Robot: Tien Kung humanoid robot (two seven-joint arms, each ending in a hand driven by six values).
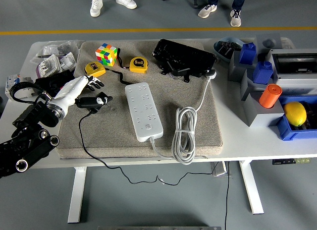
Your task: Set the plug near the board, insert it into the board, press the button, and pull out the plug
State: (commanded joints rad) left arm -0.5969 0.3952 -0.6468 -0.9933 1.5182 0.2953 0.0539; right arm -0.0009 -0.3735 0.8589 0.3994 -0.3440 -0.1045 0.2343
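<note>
Single head view, mounted high on the robot's side, looking forward and down. The white table (233,141) fills most of the frame, its near edge running low across the picture with the legs and floor visible below. The far edge sits near the top, with grey floor, a yellow line and people's shoes (96,6) beyond. The left arm (29,136) enters from the lower left corner. Medium distance: whole tabletop visible, no close detail. No second view to overlap.

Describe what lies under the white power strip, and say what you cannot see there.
The white power strip lies flat on a grey-brown mat, which rests on the white table. The mat beneath the strip is covered, so anything there stays hidden.
</note>
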